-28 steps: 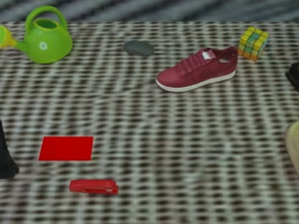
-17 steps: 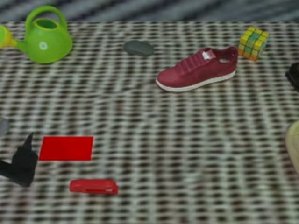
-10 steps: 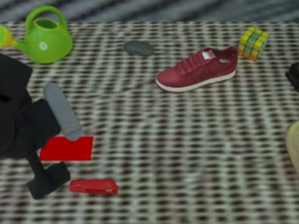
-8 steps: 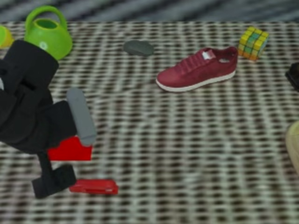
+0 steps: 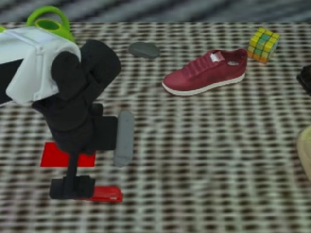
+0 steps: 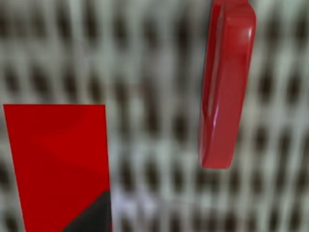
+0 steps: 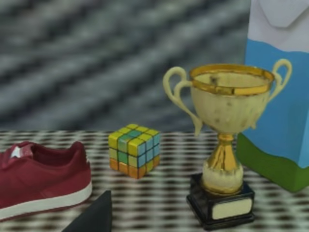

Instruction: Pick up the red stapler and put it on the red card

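The red stapler (image 5: 106, 194) lies near the front left of the table, its long side running left to right. The left wrist view shows the stapler (image 6: 226, 87) lying free on the woven cloth. The red card (image 5: 52, 156) lies flat just behind it, half hidden by my left arm. My left gripper (image 5: 72, 188) hangs over the stapler's left end, open, with nothing between its fingers; one dark finger (image 6: 94, 217) shows over the card (image 6: 58, 164). My right arm stays parked off the right side; only a dark finger (image 7: 96, 215) of it shows, open.
A green watering can (image 5: 46, 17) stands at the back left behind my arm. A grey pebble-like thing (image 5: 144, 49), a dark red sneaker (image 5: 204, 72) and a colour cube (image 5: 263, 44) line the back. A gold trophy (image 7: 224, 145) and a carton (image 7: 280, 92) stand at the right.
My left arm has swung in from the left edge, over the card, and its gripper now hangs above the stapler's left end. Stapler and card have not moved.
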Controlling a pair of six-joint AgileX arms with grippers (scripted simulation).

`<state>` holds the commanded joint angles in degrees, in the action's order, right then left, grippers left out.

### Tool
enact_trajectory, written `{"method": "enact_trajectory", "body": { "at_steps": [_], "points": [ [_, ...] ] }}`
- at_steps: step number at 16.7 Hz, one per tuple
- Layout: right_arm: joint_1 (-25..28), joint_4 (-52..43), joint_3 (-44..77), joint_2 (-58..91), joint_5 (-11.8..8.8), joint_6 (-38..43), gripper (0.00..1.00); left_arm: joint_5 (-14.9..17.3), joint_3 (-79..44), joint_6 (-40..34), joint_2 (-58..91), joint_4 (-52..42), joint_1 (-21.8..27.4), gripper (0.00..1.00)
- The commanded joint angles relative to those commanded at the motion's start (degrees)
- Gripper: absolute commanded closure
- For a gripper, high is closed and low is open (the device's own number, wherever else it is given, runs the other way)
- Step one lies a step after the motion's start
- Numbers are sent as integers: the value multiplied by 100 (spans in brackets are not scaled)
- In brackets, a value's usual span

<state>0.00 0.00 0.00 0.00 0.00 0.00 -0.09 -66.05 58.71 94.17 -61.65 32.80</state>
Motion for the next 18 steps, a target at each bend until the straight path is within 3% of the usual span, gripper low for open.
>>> {"method": "enact_trajectory", "body": {
  "at_steps": [7,14,18],
  "points": [
    [0,0,0,0,0,0,0,0,73,9,36,100,-15,0],
    [0,0,0,0,0,0,0,2,1052,32,787,1894,-17,0],
    [0,0,0,0,0,0,0,3,1334,43,1016,2343,-17,0]
  ]
}}
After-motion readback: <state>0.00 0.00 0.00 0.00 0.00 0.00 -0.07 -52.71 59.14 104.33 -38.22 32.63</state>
